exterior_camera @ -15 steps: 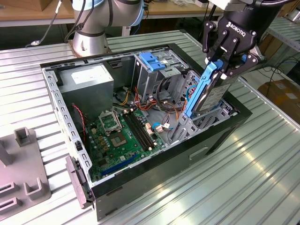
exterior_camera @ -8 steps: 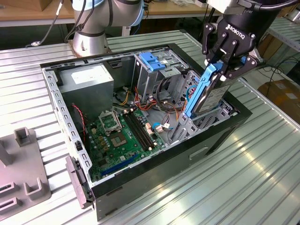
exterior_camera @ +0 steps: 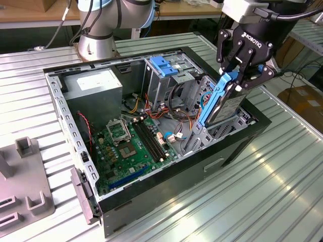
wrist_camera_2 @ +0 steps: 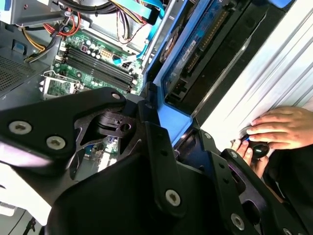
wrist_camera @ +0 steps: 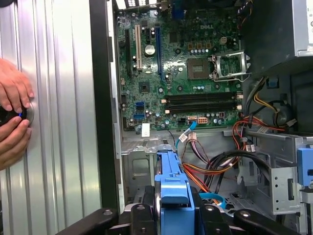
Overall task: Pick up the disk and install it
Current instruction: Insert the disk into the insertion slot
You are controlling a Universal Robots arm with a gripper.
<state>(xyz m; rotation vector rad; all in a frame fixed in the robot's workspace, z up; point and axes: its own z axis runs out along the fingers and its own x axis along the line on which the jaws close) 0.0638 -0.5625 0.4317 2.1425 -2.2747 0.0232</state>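
Observation:
The disk (exterior_camera: 230, 104), a silver-grey drive with blue plastic rails, stands steeply tilted over the right end of the open computer case (exterior_camera: 151, 184) in the exterior view. Its lower end reaches down inside the case beside the right wall. My gripper (exterior_camera: 243, 75) is shut on the disk's upper end, a black finger on either side. In the second wrist view the disk (wrist_camera_2: 203, 36) shows its circuit-board side and blue rail beyond the fingers (wrist_camera_2: 161, 147). In the first wrist view a blue rail (wrist_camera: 173, 178) of the disk sticks out between my black fingers (wrist_camera: 139, 215).
Inside the case lie the green motherboard (exterior_camera: 132, 145), a grey power-supply box (exterior_camera: 93, 83), a metal drive cage with a blue top (exterior_camera: 164, 65) and loose cables (exterior_camera: 174, 108). A person's hands (wrist_camera: 12, 98) rest on the slatted table beside the case. A grey fixture (exterior_camera: 25, 194) sits at the exterior view's left.

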